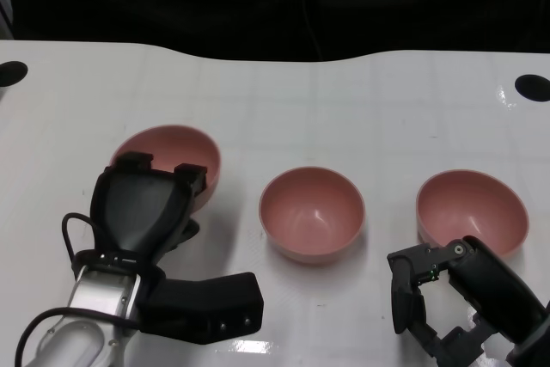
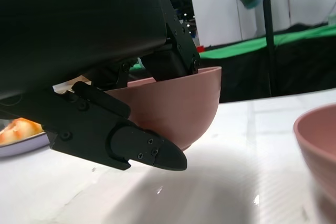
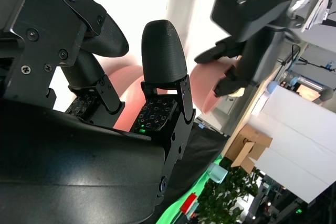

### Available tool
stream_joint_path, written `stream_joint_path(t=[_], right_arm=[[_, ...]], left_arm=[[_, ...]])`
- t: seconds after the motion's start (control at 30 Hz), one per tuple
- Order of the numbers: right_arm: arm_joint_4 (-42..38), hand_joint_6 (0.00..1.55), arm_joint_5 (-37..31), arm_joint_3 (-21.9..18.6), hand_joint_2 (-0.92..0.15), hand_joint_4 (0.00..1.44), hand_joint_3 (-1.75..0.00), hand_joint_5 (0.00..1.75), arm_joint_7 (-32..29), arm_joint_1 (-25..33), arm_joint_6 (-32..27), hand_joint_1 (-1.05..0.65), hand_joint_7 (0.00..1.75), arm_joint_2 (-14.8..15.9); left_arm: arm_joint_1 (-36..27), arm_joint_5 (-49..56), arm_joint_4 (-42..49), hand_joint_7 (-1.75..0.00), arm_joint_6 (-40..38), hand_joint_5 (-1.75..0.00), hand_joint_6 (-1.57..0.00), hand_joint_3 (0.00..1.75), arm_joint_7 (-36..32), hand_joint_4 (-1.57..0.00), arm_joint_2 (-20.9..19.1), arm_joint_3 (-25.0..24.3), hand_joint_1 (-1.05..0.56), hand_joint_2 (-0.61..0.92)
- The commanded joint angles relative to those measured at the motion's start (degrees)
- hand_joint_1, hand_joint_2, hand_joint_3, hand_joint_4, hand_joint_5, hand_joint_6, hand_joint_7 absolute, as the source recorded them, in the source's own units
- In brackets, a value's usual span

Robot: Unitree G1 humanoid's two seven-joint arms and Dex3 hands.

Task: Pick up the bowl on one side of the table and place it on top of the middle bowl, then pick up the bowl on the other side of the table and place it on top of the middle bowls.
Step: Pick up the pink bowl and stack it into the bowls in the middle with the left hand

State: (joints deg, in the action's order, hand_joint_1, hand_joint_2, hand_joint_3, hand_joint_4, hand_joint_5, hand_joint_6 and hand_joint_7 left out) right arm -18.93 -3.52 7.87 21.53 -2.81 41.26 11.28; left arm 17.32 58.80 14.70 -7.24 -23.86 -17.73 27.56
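Observation:
Two pink bowls stand on the white table (image 1: 284, 100), and a third, the left one, is held above it. My left hand (image 1: 146, 204) grips the left bowl (image 1: 172, 148) at its near rim. In the left wrist view its fingers (image 2: 173, 51) hook inside the left bowl (image 2: 178, 108) and the thumb (image 2: 136, 148) presses the outer wall. The middle bowl (image 1: 312, 212) is untouched and shows at the edge of that view (image 2: 317, 140). My right hand (image 1: 438, 298) hovers just before the right bowl (image 1: 471, 208), fingers close together and holding nothing. The right wrist view shows its fingers (image 3: 163, 51) close together.
Round black holes mark the table's far left corner (image 1: 10, 72) and far right corner (image 1: 532, 87). Beyond the far edge it is dark. A plate with food (image 2: 21, 135) shows behind the left bowl in the left wrist view.

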Motion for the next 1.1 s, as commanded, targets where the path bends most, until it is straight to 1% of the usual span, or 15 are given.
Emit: stream_joint_path(t=[0.03, 0.1, 0.2, 0.27, 0.43, 0.47, 0.5, 0.53, 0.57, 0.6, 0.7, 0.77, 0.8, 1.07, 1.1], right_arm=[[0.21, 1.04, 0.26, -0.14, 0.02, 1.08, -1.75, 1.64, -0.15, 0.25, 0.2, 0.03, 1.36, 0.88], [0.29, 1.04, 0.29, -0.11, 0.02, 1.08, -1.75, 1.64, -0.13, 0.28, 0.09, 0.03, 1.36, 0.88], [0.16, 1.04, 0.32, -0.13, 0.02, 1.08, -1.75, 1.64, -0.18, 0.27, 0.37, 0.03, 1.36, 0.84], [-0.02, 1.04, 0.36, -0.16, 0.02, 1.08, -1.75, 1.64, -0.24, 0.26, 0.71, 0.04, 1.36, 0.78], [-0.09, 1.03, 0.36, -0.16, 0.01, 1.08, -1.75, 1.65, -0.26, 0.25, 0.83, 0.04, 1.36, 0.76], [0.08, 1.03, 0.48, -0.16, 0.01, 1.08, -1.75, 1.65, -0.18, 0.33, 0.6, 0.04, 1.36, 0.78], [0.23, 1.03, 0.56, -0.16, 0.01, 1.08, -1.75, 1.65, -0.13, 0.42, 0.38, 0.04, 1.36, 0.79], [0.39, 1.03, 0.54, -0.17, 0.01, 1.08, -1.75, 1.65, -0.15, 0.52, 0.19, 0.04, 1.36, 0.81], [0.5, 1.03, 0.53, -0.16, 0.02, 1.08, -1.75, 1.65, -0.14, 0.56, 0.09, 0.04, 1.36, 0.83], [0.56, 1.04, 0.45, -0.16, 0.01, 1.08, -1.75, 1.65, -0.16, 0.58, 0.04, 0.04, 1.36, 0.85], [0.64, 1.04, 0.24, -0.15, 0.01, 1.08, -1.75, 1.65, -0.28, 0.59, 0.04, 0.04, 1.36, 0.86], [0.67, 1.04, 0.09, -0.15, 0.01, 1.08, -1.75, 1.65, -0.4, 0.61, 0.1, 0.04, 1.36, 0.84], [0.68, 1.04, 0.06, -0.15, 0.01, 1.08, -1.75, 1.65, -0.43, 0.61, 0.11, 0.04, 1.36, 0.83], [0.71, 1.04, 0.1, -0.14, 0.01, 1.09, -1.75, 1.65, -0.4, 0.62, 0.06, 0.04, 1.36, 0.84], [0.58, 1.04, 0.19, -0.12, 0.01, 1.09, -1.75, 1.65, -0.37, 0.56, 0.13, 0.04, 1.36, 0.78]], left_arm=[[0.64, -0.3, -3.39, -1.47, 3.67, -1.75, -0.78, 0.16, -3.74, -0.89, -1.02, -0.81, -0.28, 0.85], [0.61, -0.05, -3.5, -1.51, 4.09, -1.75, -0.76, 0.18, -3.71, -0.89, -0.96, -1.01, -0.28, 0.84], [0.92, 0.39, -3.78, -1.51, 4.23, -1.75, -0.76, 0.18, -3.47, -0.89, -0.65, -1.03, -0.28, 0.83], [1.39, 0.85, -4.16, -1.47, 4.07, -1.75, -0.79, 0.17, -3.13, -0.88, -0.31, -0.84, -0.28, 0.8], [1.43, 1.1, -4.25, -1.45, 4.09, -1.75, -0.8, 0.17, -3.0, -0.88, -0.14, -0.93, -0.29, 0.79], [2.37, -0.56, -4.01, -1.45, 6.66, -1.75, -0.8, 0.17, -2.9, -0.88, 0.23, -0.67, -0.29, 0.79], [3.18, -1.98, -3.78, -1.36, 8.84, -1.75, -0.83, 0.4, -2.66, -0.9, 0.51, -0.45, -0.27, 0.69], [3.99, -3.16, -3.43, -1.35, 10.78, -1.75, -0.84, 0.63, -2.42, -0.9, 0.78, -0.28, -0.26, 0.58], [4.59, -3.91, -3.12, -1.34, 12.06, -1.75, -0.85, 0.79, -2.06, -0.91, 1.02, -0.18, -0.26, 0.5], [4.92, -4.17, -2.85, -1.34, 12.66, -1.75, -0.86, 0.85, -1.74, -0.91, 1.19, -0.18, -0.26, 0.47], [5.53, -4.39, -2.04, -1.35, 14.1, -1.75, -0.87, 0.92, -1.48, -0.92, 1.64, -0.3, -0.26, 0.44], [5.92, -4.5, -1.47, -1.19, 14.94, -1.75, -0.93, 0.96, -1.57, -0.94, 1.93, -0.24, -0.27, 0.4], [6.0, -4.5, -1.3, -1.17, 15.19, -1.75, -0.94, 0.97, -1.59, -0.94, 2.01, -0.28, -0.27, 0.39], [6.09, -4.52, -0.93, -1.12, 15.69, -1.75, -0.96, 0.98, -1.73, -0.94, 2.18, -0.44, -0.27, 0.38], [7.15, -5.94, 0.21, -1.12, 17.38, -1.75, -0.97, 0.98, 0.8, -0.94, 2.7, 0.55, -0.27, 0.38]])
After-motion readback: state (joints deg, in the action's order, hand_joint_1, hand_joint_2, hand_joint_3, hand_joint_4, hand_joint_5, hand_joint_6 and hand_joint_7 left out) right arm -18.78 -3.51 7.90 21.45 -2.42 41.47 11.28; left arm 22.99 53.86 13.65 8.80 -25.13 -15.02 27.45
